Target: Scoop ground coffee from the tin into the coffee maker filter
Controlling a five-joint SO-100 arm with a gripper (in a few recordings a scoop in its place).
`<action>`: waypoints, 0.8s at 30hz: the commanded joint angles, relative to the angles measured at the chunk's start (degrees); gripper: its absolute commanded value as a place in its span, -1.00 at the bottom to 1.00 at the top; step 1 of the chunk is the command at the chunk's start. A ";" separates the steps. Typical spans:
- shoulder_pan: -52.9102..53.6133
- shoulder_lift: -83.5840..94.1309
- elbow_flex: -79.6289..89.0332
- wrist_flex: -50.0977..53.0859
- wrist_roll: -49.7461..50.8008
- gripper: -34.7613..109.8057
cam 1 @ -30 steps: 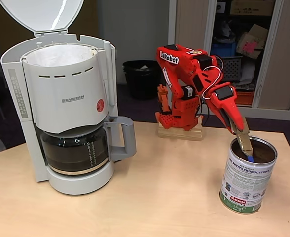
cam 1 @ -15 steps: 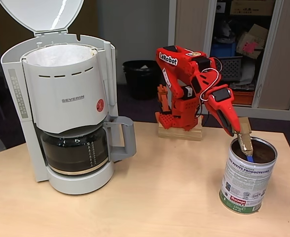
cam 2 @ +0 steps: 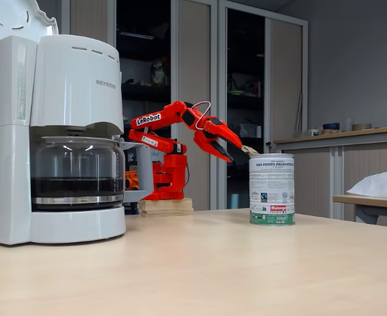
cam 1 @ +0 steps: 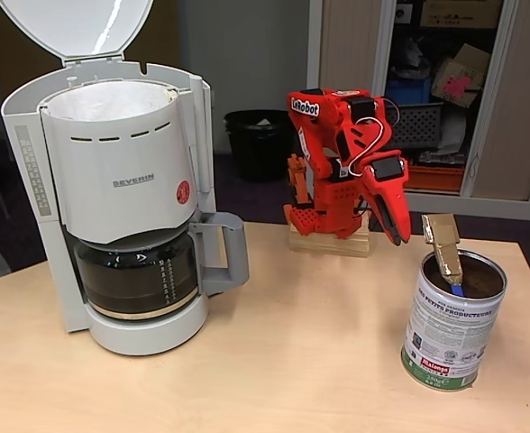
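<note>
A red SO-100 arm marked "LeRobot" is seen bolted to a wooden block at the far edge of a pale wood table, behind and to the left of the tin in a fixed view. The gripper is held in the air just left of the tin's rim, its 2 fingers parted and nothing grasped between them; in a fixed view the spread jaws are shown pointing down toward the tin. A tan-handled scoop is left standing in the tin, tilted, its blue tip sunk in the dark ground coffee, and is not touched by the gripper. Well to the left of the tin, the white SEVERIN coffee maker is pictured with its lid raised. The white paper coffee maker filter is seen lining the open basket, above the glass carafe.
</note>
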 commanded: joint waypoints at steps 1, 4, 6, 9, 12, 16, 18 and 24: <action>2.64 0.44 -6.86 5.62 -4.57 -0.52; 2.20 -3.34 -17.31 12.83 -5.71 -0.52; -0.35 -7.38 -26.02 17.49 -5.54 -0.52; -6.24 -13.01 -37.53 23.64 -2.11 -0.52; -13.62 -18.02 -45.09 26.02 4.39 -0.52; -21.18 -24.52 -46.58 21.53 13.36 -0.52; -22.32 -27.51 -45.26 17.40 15.56 -0.52; -22.24 -34.19 -38.41 5.27 18.72 -0.52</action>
